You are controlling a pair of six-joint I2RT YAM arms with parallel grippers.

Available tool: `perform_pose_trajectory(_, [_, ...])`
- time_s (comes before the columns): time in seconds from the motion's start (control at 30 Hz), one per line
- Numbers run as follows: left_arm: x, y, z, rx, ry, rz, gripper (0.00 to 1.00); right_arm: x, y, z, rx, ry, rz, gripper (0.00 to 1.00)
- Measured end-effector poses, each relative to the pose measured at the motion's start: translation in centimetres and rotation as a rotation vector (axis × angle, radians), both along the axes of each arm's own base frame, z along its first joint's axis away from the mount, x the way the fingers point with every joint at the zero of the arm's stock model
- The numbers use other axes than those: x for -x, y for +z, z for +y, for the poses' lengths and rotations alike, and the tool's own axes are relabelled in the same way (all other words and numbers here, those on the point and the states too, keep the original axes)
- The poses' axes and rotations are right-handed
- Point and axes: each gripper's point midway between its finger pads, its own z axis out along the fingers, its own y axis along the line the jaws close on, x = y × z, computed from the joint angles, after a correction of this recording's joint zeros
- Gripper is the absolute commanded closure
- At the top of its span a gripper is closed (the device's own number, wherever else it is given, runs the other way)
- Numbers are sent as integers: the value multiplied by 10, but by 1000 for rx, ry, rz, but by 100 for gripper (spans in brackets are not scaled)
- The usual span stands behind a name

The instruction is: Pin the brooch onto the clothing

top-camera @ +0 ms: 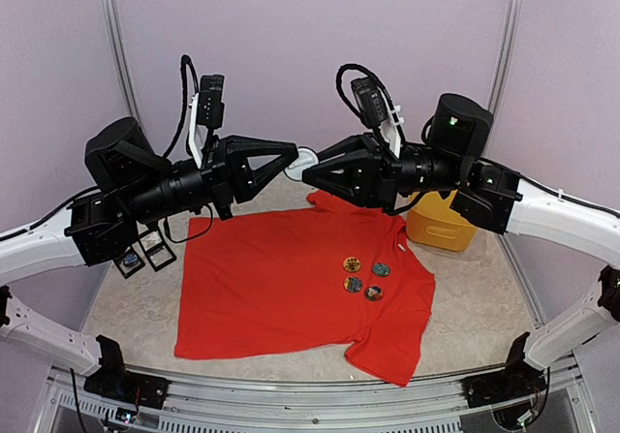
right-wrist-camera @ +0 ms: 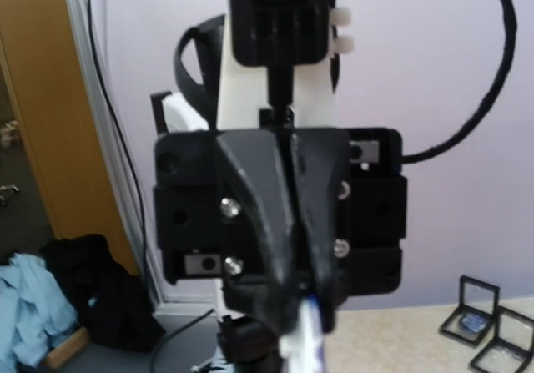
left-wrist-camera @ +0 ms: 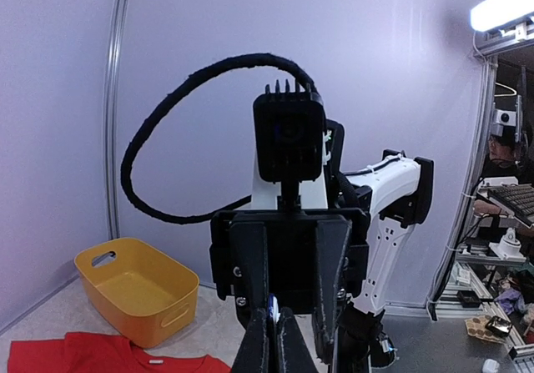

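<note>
red t-shirt (top-camera: 281,288) flat; white brooch (top-camera: 304,159), prob. round, in left tool (top-camera: 294,155).

I am working in a robot lab. I am standing at a table (top-camera: 484,297) closed in by pale purple walls (top-camera: 291,26) and shiny metal posts (top-camera: 114,36). Off on the right, past those walls, I am seeing a person (left-wrist-camera: 501,143) wearing a headset (left-wrist-camera: 503,118) beside a keyboard (left-wrist-camera: 513,199), and shelves (left-wrist-camera: 476,264) holding lots of gear (left-wrist-camera: 486,327).

Between the left claw (top-camera: 294,154) and right claw (top-camera: 310,169), the brooch (top-camera: 302,159) shows a pale round side, possibly its back. The four badges' (top-camera: 352,263) designs are too small to tell.
</note>
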Motion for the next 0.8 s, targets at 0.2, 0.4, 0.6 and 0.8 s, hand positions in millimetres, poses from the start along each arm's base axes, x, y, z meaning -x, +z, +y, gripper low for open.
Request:
perform_pose_trajectory(0.2, [3, -4, -2, -15, -9, -4, 100, -3, -10, 2, 36, -18, 1, 100])
perform_pose_trajectory(0.4, [3, -6, -3, -27, -8, -8, 74, -4, -14, 2, 51, -21, -9, 100])
perform_pose_trajectory(0.6, [-1, -11, -1, -10, 31, -30, 21, -9, -12, 2, 43, -51, -12, 100])
perform_pose_trajectory(0.8, [1, -46, 8, -3, 55, -55, 45, -9, 4, -3, -31, -73, -51, 100])
